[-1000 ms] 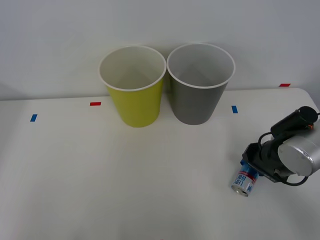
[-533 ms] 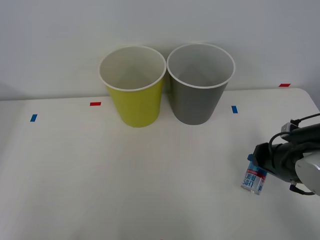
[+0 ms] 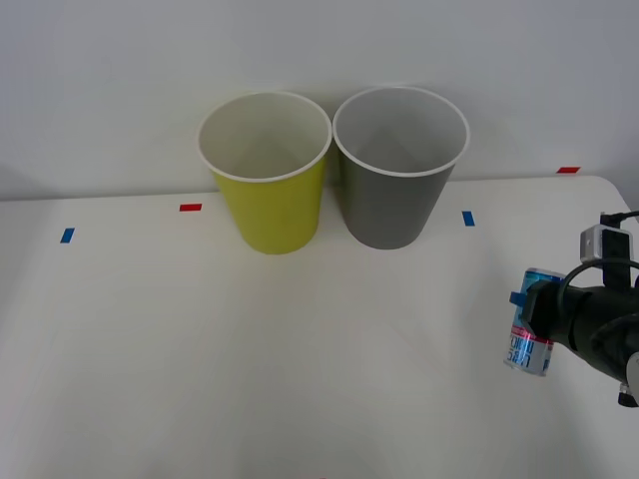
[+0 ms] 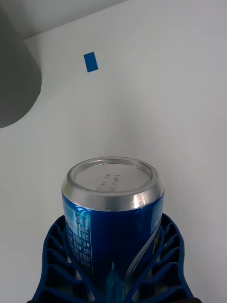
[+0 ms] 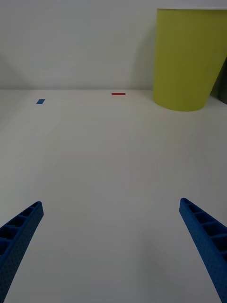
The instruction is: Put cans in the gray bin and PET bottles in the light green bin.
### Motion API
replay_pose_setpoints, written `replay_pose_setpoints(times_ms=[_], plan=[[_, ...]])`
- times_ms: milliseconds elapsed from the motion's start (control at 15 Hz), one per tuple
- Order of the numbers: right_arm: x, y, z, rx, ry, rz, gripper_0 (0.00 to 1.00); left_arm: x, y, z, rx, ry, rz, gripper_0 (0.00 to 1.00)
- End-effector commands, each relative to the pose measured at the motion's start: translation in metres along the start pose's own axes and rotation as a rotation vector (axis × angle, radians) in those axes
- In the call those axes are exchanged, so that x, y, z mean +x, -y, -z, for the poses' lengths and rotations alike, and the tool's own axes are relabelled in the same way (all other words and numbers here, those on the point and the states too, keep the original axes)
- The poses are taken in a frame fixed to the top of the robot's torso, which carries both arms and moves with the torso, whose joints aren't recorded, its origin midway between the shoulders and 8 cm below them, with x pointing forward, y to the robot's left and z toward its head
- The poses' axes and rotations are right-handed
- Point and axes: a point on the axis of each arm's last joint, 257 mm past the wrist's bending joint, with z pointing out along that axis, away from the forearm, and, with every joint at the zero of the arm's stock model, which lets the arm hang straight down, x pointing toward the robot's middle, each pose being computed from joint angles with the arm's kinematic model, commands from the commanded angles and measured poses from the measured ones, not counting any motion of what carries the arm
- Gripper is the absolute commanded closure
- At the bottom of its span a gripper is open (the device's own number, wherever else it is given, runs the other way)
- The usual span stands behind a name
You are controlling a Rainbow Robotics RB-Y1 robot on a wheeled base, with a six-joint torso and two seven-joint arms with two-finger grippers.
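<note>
Lifted clear of the white table (image 3: pixel 300 379) since a second ago, when it lay tipped on the surface, the blue drink can (image 3: pixel 530 335) now hangs near the table's right edge in the right gripper (image 4: pixel 113 265), farther right and higher than before. Blue ribbed fingers (image 4: pixel 59 255) clamp the can's body from both sides, seen plainly in the right wrist view, with the silver end (image 4: pixel 112 182) poking out past the fingertips. The can's long axis stands nearly upright in the front view, leaning only slightly, its top toward the back wall.

The gray bin (image 3: pixel 399 165) stands well apart from the can, toward the robot's left and farther back, touching or just beside the light green bin (image 3: pixel 267 172). The right arm is plainly the nearer one, and judging by the layout, the carry must run leftward and back until the can sits over the gray rim.

The left gripper (image 5: pixel 113 246) hovers low over bare table with its fingers spread wide, holding nothing, the light green bin ahead of it. A blue tape mark (image 3: pixel 468 218) lies between can and gray bin.
</note>
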Motion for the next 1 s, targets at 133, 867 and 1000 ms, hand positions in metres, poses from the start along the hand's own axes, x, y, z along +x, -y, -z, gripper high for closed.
replay_pose_setpoints(times_ms=[133,867,1000], plan=[[-0.043,-0.018,0.023,-0.023,0.183,0.149,1.00,0.000,0.000,0.000,0.000,0.000,0.000,0.00],[-0.110,-0.047,0.069,-0.008,0.413,0.227,1.00,0.000,0.000,0.000,0.000,0.000,0.000,0.00],[-0.130,-0.061,0.078,-0.025,0.466,0.204,1.00,0.000,0.000,0.000,0.000,0.000,0.000,0.00]])
